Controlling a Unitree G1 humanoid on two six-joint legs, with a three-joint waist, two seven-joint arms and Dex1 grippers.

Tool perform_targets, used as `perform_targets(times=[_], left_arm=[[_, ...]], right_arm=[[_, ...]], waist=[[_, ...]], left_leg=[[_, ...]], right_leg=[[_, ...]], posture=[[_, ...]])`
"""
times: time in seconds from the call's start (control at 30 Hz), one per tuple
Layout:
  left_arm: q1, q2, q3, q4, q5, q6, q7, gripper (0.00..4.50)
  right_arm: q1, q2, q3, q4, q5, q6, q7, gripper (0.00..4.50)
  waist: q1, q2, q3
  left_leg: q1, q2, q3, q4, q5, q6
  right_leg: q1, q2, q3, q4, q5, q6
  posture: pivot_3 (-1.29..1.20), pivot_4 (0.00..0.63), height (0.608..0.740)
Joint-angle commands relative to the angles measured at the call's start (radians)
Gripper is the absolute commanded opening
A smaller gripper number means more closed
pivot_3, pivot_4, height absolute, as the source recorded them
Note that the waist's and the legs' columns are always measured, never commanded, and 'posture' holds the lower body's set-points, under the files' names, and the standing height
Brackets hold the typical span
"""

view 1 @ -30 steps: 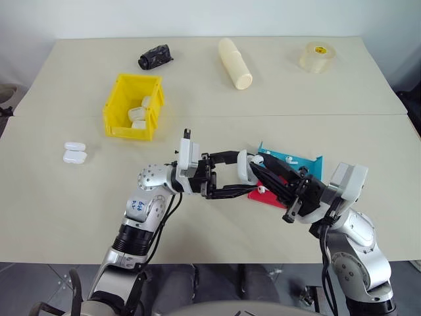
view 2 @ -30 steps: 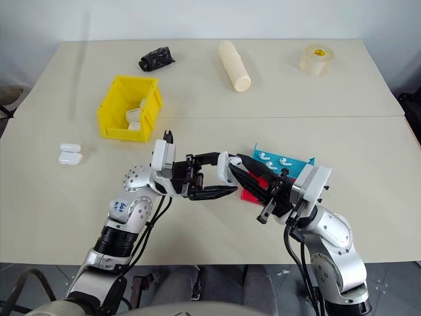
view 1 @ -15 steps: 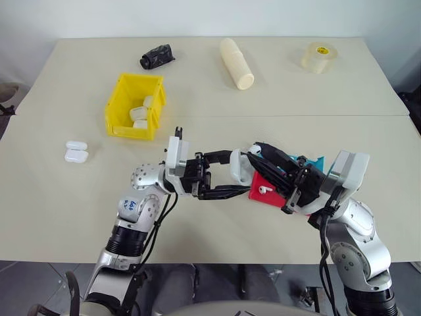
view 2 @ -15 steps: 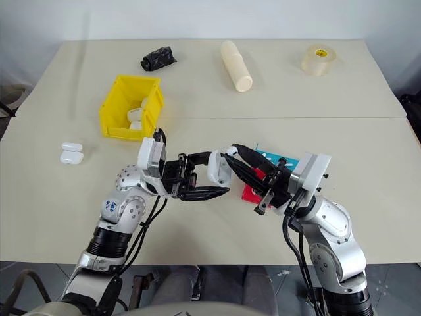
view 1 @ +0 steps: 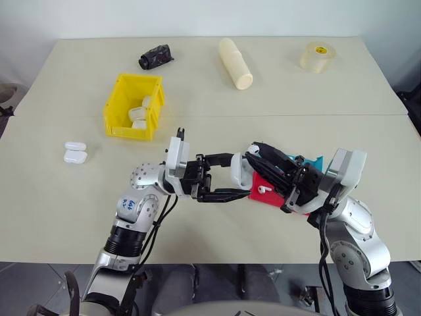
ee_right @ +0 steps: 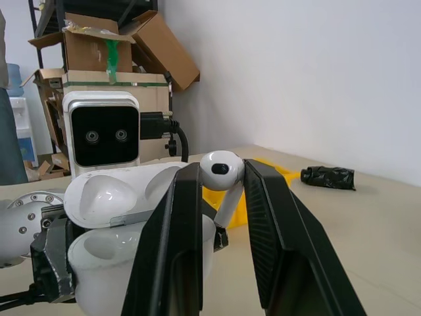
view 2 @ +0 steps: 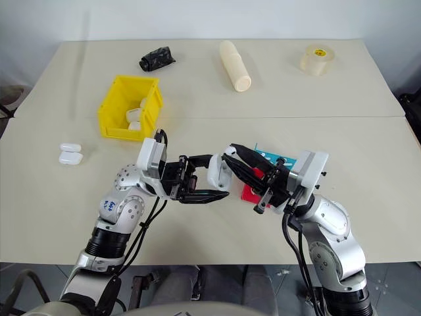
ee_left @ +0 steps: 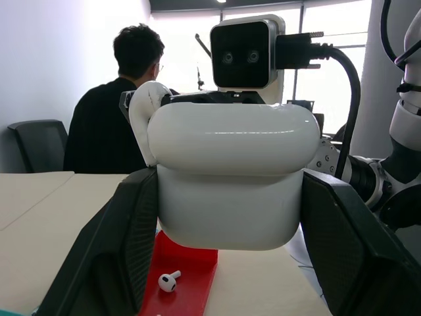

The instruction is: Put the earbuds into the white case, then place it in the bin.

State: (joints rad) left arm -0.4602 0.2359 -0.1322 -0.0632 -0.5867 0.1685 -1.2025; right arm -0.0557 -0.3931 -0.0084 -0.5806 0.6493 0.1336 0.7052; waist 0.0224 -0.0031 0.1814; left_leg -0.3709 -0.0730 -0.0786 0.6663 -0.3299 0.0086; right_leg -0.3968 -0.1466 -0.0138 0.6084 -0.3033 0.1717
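Since a second ago the right jaws (view 2: 228, 150), pinching an earbud (ee_right: 221, 168), have stayed close to the open white case (ee_left: 230, 181) clamped in the left jaws (view 1: 245, 178), so insertion looks imminent.

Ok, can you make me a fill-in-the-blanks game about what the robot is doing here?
1. The left gripper holds a white ____, its lid open.
2. The right gripper pinches one ____ just above the open case.
3. Another earbud lies on the ____ tray.
4. The ____ bin already has white cases in it.

Missing words: case; earbud; red; yellow
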Motion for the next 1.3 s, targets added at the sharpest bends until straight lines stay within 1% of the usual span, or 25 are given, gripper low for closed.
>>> perform_targets(times=[0.03,0.47,0.6,0.93,1.3], left_arm=[[-0.014,-0.008,0.015,-0.031,-0.024,-0.007,0.005,2.8],[-0.015,-0.006,0.011,-0.02,-0.017,-0.009,0.004,2.8],[-0.016,-0.012,0.01,-0.025,-0.018,-0.011,0.009,2.8],[-0.021,-0.007,0.005,-0.039,-0.032,0.006,-0.001,2.8],[-0.028,-0.006,-0.001,-0.036,-0.032,0.031,-0.031,2.8]], right_arm=[[0.018,-0.014,0.003,-0.035,0.028,0.014,0.023,0.53],[0.016,-0.022,-0.006,-0.056,0.064,0.037,0.021,0.53],[0.04,-0.039,0.015,-0.046,0.026,0.025,0.047,0.53],[0.03,-0.013,0.049,0.009,-0.044,-0.03,0.052,0.53],[0.007,0.004,0.082,0.036,-0.063,-0.031,0.05,0.53]], waist=[[0.0,0.0,0.0],[0.0,0.0,0.0],[0.0,0.0,0.0],[0.0,0.0,0.0],[0.0,0.0,0.0]], left_leg=[[0.0,0.0,0.0,0.0,0.0,0.0],[0.0,0.0,0.0,0.0,0.0,0.0],[0.0,0.0,0.0,0.0,0.0,0.0],[0.0,0.0,0.0,0.0,0.0,0.0],[0.0,0.0,0.0,0.0,0.0,0.0]], right_leg=[[0.0,0.0,0.0,0.0,0.0,0.0],[0.0,0.0,0.0,-0.001,0.0,0.0],[0.0,0.0,0.0,-0.001,0.0,0.0],[0.0,0.0,0.0,-0.002,0.0,0.0],[0.0,0.0,0.0,-0.001,0.0,0.0]], posture=[[0.0,0.15,0.74],[0.0,0.15,0.74],[0.0,0.15,0.74],[0.0,0.15,0.74],[0.0,0.15,0.74]])
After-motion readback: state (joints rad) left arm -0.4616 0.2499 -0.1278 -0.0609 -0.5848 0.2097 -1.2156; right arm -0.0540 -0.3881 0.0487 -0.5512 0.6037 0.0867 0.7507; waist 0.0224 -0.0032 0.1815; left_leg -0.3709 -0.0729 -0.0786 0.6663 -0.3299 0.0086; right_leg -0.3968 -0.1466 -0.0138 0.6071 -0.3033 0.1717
